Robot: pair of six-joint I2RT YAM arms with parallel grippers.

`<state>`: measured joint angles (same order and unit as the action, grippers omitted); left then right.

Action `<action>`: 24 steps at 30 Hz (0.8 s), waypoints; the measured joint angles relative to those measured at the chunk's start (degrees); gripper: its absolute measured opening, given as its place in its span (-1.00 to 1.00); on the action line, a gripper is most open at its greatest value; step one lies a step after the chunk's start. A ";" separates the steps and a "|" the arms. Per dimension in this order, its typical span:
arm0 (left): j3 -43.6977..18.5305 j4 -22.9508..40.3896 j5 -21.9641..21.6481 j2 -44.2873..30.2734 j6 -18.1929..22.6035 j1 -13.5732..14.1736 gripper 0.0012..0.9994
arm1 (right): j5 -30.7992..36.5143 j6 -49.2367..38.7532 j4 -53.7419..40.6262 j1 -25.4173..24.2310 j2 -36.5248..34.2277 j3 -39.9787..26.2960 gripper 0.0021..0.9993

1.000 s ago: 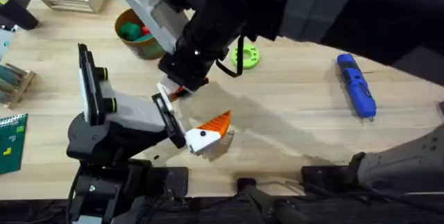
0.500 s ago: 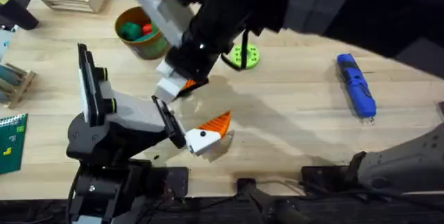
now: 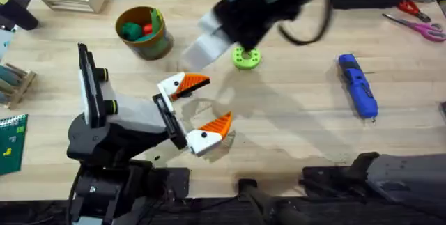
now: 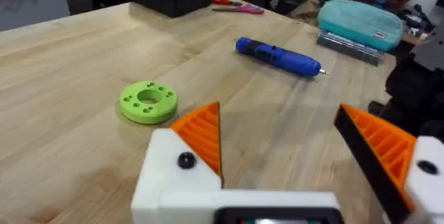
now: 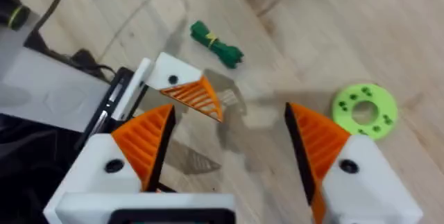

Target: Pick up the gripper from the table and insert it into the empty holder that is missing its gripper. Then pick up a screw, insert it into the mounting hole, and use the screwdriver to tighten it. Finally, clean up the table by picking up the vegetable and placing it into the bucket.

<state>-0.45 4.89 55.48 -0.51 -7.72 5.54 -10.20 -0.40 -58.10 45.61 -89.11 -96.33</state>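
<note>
Released since the earlier frame, the orange fin (image 3: 193, 83) sits in the left tool's (image 3: 197, 106) upper holder; both tools gape empty. Unscrewed, it could slip out if the retreating right tool (image 5: 229, 141) jostles it.

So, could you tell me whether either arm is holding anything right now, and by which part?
Nothing is held. The right gripper is open over the table, and the left gripper is open with only air between its fingers.
</note>
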 joint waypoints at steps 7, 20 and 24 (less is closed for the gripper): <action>0.00 -0.02 0.00 0.00 0.01 0.00 0.97 | -2.15 3.51 4.30 -7.50 15.64 18.64 0.89; 0.00 0.00 0.02 0.00 0.19 0.00 0.27 | -12.11 5.15 2.64 -9.03 46.42 36.98 0.90; 0.00 0.00 0.00 0.00 0.47 0.00 -0.89 | -12.46 5.62 1.40 -9.03 49.35 37.04 0.90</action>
<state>-0.45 4.89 55.48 -0.51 -7.25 5.54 -22.65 5.23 -56.70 36.58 -39.77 -59.29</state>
